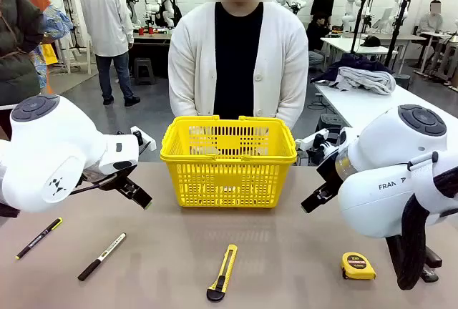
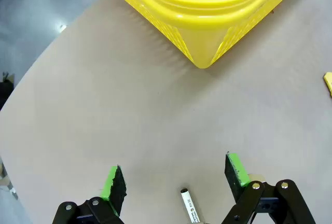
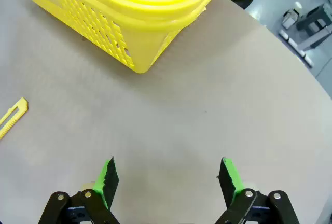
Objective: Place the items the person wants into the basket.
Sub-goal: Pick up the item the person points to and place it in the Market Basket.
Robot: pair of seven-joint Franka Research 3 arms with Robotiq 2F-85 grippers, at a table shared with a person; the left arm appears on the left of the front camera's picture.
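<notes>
A yellow-and-black utility knife (image 1: 222, 272) lies at the near middle of the worktop (image 1: 286, 252). Its long axis runs almost straight away from the robot, black end nearest and yellow end toward the basket (image 1: 227, 160). The basket stands at the far middle, in front of the person (image 1: 236, 66). At near left lie a black pen (image 1: 39, 238) and a white pen (image 1: 101, 256), both diagonal with their far ends angled right. The left tool (image 2: 174, 175) is spread wide and empty above the white pen's end. The right tool (image 3: 168, 175) is wide and empty over bare worktop. A tape measure (image 1: 357, 266) lies at near right.
</notes>
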